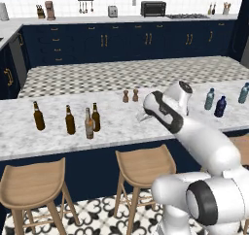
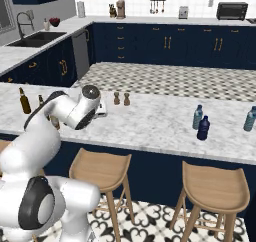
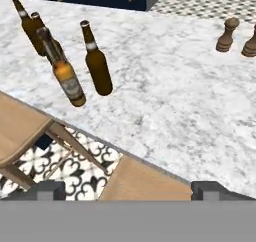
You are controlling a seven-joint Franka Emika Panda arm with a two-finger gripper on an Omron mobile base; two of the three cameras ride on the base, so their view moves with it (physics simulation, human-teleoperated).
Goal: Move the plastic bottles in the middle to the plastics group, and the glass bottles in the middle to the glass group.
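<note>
The light amber grey-labelled bottle and a dark brown bottle stand together on the marble counter. Left of them stand two more dark brown beer bottles. Far right, the navy bottle stands upright beside a teal bottle, with the second teal bottle further right. My gripper hovers open over the counter's front part, right of the brown bottles, with nothing between its fingers.
Two small brown shakers stand mid-counter behind the gripper. Wooden stools line the counter's front edge. Bare marble lies between the brown bottles and the blue ones.
</note>
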